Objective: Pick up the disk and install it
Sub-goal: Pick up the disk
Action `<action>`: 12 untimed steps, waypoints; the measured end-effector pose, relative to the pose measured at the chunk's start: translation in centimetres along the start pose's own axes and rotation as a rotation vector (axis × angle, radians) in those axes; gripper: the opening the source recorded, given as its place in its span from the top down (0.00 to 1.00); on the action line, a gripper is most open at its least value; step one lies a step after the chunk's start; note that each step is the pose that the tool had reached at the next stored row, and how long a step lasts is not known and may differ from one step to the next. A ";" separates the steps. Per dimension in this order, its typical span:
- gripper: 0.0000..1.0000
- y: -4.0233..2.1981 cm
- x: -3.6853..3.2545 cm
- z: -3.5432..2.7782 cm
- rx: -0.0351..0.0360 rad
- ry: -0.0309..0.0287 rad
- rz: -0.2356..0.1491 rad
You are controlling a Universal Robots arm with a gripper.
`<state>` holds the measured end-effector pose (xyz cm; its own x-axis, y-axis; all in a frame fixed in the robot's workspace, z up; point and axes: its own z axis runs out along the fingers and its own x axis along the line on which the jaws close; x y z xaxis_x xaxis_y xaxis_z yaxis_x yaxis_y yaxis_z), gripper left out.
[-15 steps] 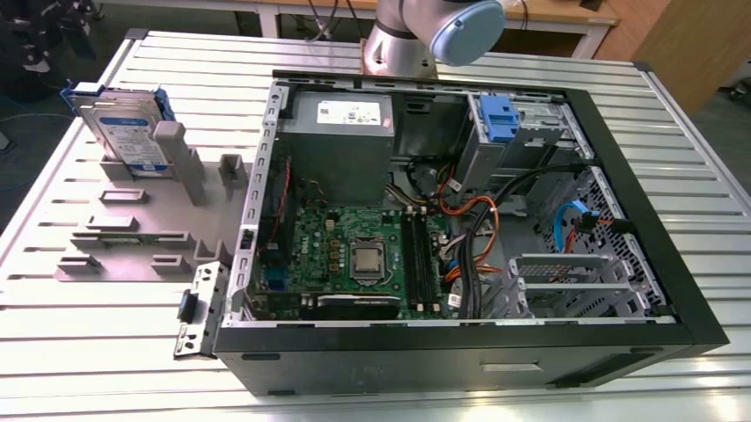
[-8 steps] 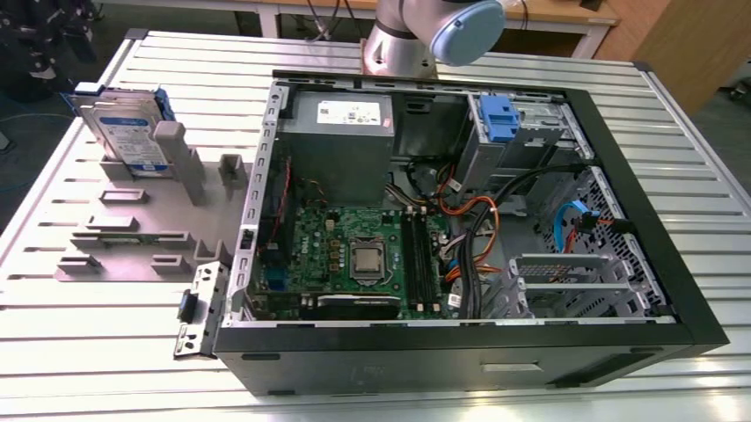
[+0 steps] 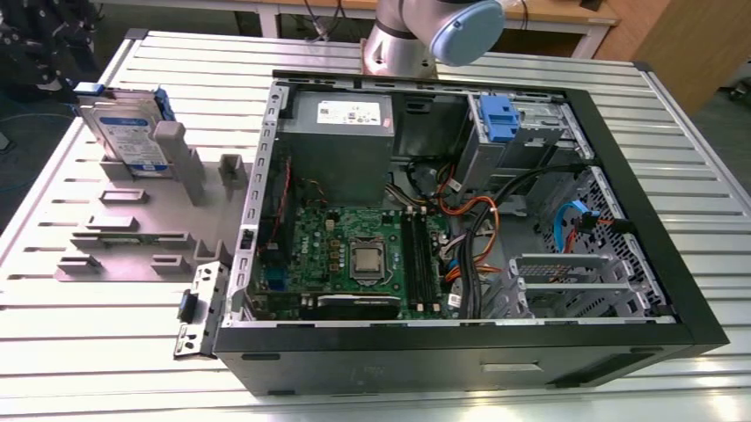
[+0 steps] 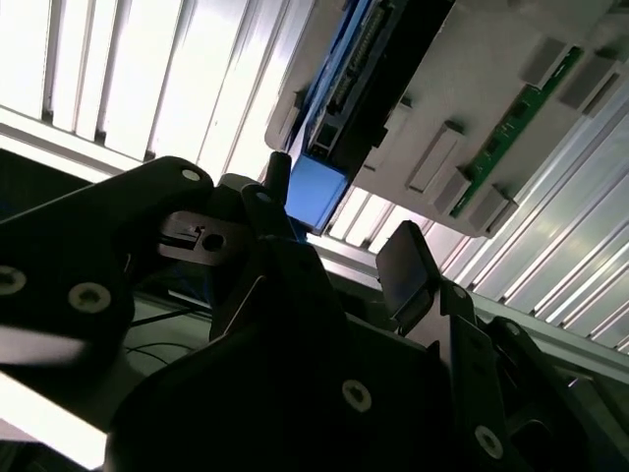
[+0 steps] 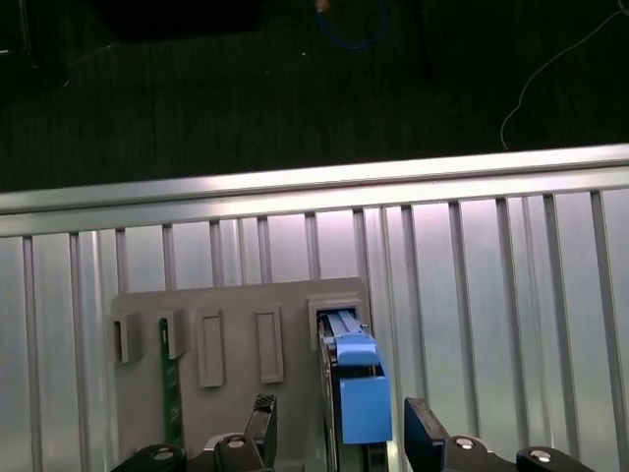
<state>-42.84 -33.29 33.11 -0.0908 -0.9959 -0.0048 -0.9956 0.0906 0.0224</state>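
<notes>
The disk (image 3: 127, 132) stands on edge in a grey holder (image 3: 129, 230) at the exterior view's left, beside the open computer case (image 3: 470, 220). Its silver face carries a white-and-blue label inside a blue bracket. In the first wrist view the disk's blue-framed edge (image 5: 356, 388) appears between my gripper's (image 5: 339, 415) two spread fingertips, which hang right by its top end and touch nothing. The second wrist view has the blue bracket end (image 4: 316, 189) just beyond my open gripper (image 4: 344, 216). The arm's base (image 3: 428, 35) rises behind the case.
A blue plastic clip (image 3: 499, 119) sits in the drive cage at the case's far corner. Cables (image 3: 493, 220) and the motherboard (image 3: 352, 255) fill the case floor. A green board (image 5: 172, 388) stands in another holder slot. The slatted table's edge (image 5: 314, 187) runs past the holder.
</notes>
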 end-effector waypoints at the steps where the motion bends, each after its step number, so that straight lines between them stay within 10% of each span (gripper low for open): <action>1: 0.38 0.06 -0.01 0.19 0.0013 -0.0001 -0.002; 12: 0.38 0.06 -0.37 2.08 0.0034 0.0002 -0.022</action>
<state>-42.91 -32.89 31.03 -0.0687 -0.9976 -0.0051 -0.9975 0.0686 0.0189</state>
